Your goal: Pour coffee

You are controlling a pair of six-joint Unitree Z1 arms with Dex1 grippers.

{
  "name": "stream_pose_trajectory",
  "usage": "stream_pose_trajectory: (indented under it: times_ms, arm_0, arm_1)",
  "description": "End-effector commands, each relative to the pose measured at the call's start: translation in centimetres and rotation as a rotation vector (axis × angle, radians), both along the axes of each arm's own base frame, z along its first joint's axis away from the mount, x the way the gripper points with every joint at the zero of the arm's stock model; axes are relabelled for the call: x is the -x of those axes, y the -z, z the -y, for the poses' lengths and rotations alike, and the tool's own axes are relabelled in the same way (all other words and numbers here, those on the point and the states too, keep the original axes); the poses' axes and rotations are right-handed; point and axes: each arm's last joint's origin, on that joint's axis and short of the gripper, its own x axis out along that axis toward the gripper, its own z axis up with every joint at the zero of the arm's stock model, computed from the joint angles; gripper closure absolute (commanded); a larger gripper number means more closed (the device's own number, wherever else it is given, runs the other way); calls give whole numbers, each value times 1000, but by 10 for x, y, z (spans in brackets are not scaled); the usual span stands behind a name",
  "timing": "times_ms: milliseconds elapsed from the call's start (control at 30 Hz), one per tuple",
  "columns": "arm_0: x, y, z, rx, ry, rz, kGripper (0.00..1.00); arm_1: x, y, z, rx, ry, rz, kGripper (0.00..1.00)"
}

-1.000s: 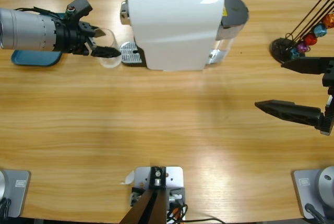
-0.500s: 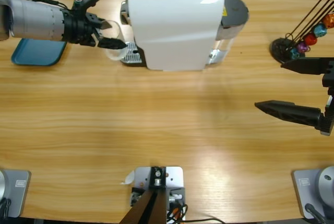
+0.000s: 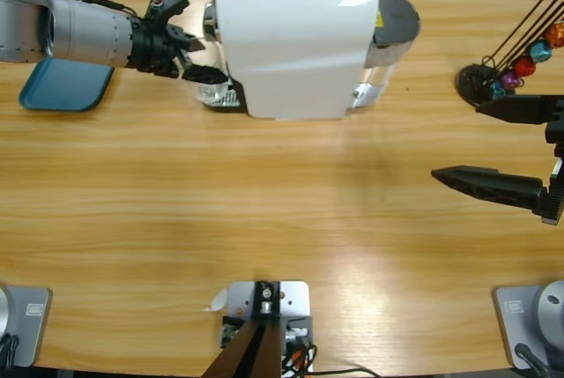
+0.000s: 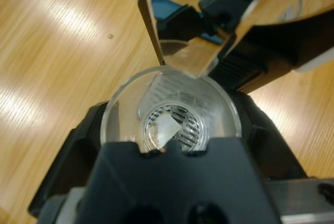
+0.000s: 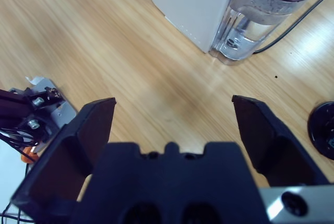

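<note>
My left gripper (image 3: 206, 60) is shut on a small clear glass tumbler (image 3: 212, 90) at the left face of the white coffee machine (image 3: 295, 43). In the left wrist view the tumbler (image 4: 211, 104) sits upright between the jaws, just under the machine's chrome spout (image 4: 190, 59). The slotted drip tray (image 4: 175, 122) shows through its bottom. No coffee shows in the tumbler or at the spout. My right gripper (image 3: 458, 142) hangs open over bare table at the far right, with nothing between its jaws (image 5: 172, 104).
A blue tray (image 3: 66, 87) lies at the back left, partly under the left arm. A black capsule stand (image 3: 493, 78) with coloured capsules is at the back right. The machine's clear water tank (image 5: 261, 15) holds water, and a cable runs off it.
The left arm has carried the tumbler rightward and toward the table's back, from beside the drip tray to over it under the spout. The right arm has stayed still.
</note>
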Motion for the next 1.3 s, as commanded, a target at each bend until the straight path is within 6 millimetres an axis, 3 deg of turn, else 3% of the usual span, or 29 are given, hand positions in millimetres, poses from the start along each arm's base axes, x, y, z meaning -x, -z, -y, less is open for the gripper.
stream_pose_trajectory:
  times_ms: [33,67,133,167,467,633,800,1033,1167,1300]
  arm_0:
    - [-3,20,4,-26,19,-65,397]
    - [-3,18,4,-26,14,-60,196]
    - [-3,17,3,-26,11,-58,33]
    - [-3,17,3,-25,13,-59,7]
    - [2,-3,-5,0,-1,-22,4]
    - [9,-31,-31,22,-71,-5,4]
    - [34,-63,-47,31,-85,12,4]
    - [82,-83,-59,32,-78,-33,4]
    - [86,-65,-94,33,-301,-116,4]
    - [53,-33,-111,43,-461,-226,27]
  arm_1:
    - [-1,12,1,20,-8,-29,59]
    - [-1,12,0,19,-10,-32,59]
    - [-1,12,0,19,-10,-35,59]
    - [-1,13,0,19,-11,-36,59]
    - [-6,16,-7,25,-30,-64,59]
    - [-7,16,-7,23,-29,-64,59]
    - [-8,18,-9,30,-31,-73,55]
    - [-9,18,-9,30,-31,-74,55]
    - [-9,20,-9,20,-27,-74,55]
    - [-6,19,-8,7,-31,-71,55]
